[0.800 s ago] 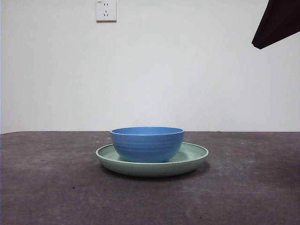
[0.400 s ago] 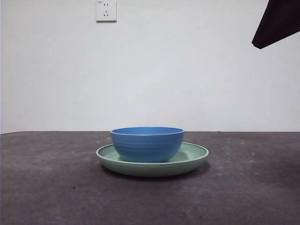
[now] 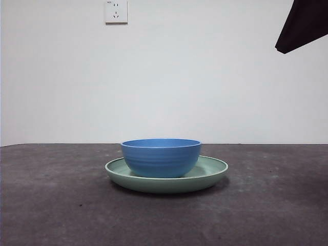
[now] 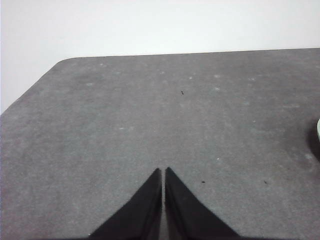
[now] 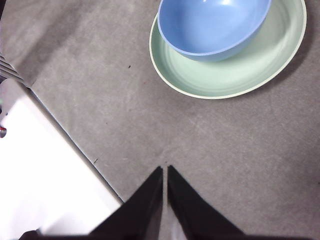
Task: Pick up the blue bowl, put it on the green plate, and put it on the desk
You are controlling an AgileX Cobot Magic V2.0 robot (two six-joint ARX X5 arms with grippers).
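The blue bowl sits upright inside the green plate, off-centre, toward one side of the plate's rim rather than in its middle. The plate lies flat on the dark grey surface, well in from its edges. The right hand hangs above bare surface near one edge, well apart from the plate, its two jaws pressed together and holding nothing. The left hand hangs over bare surface toward a rounded corner, jaws likewise closed and empty. A white wall socket is mounted on the wall behind.
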